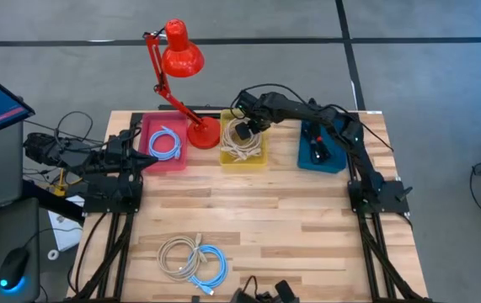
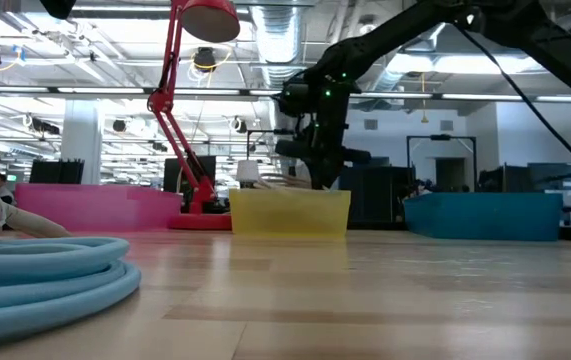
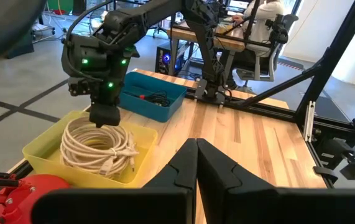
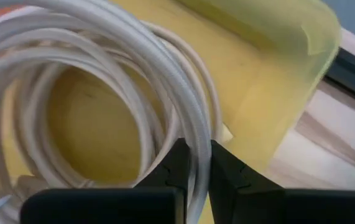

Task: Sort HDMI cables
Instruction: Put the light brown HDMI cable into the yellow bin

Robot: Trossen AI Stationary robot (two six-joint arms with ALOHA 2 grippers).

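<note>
Cables lie in several places on the wooden counter [image 1: 307, 219]. Along its far edge we see three bins in a row: a pink bin [image 1: 145, 157] toward the left, a yellow bin [image 1: 224, 156] in the middle and a blue bin [image 1: 306, 159] toward the right. A red desk lamp [image 1: 181, 52] stands with its base between the pink and the yellow bin.

In the pink bin rests a light blue coiled cable [image 1: 166, 142]. In the yellow bin lie the beige coiled cables [image 1: 240, 145], and the blue bin holds a black folded cable [image 1: 318, 143]. Near the front edge of the counter two more coils lie side by side and touching: a beige loop [image 1: 175, 253] and a light blue loop [image 1: 211, 265].

The right tool [image 1: 243, 133] reaches down into the yellow bin. In the right wrist view its fingers [image 4: 176, 163] are clenched on one strand of the beige coiled cables, which passes between the tips. The left wrist view shows this tool directly above the beige pile.

The left tool [image 3: 196, 149] waits at the left edge of the counter, just beside the pink bin, with the fingers pressed together and grasping nothing.

Behind the counter, in the left wrist view, a person [image 3: 261, 25] sits on a chair at a desk.
</note>
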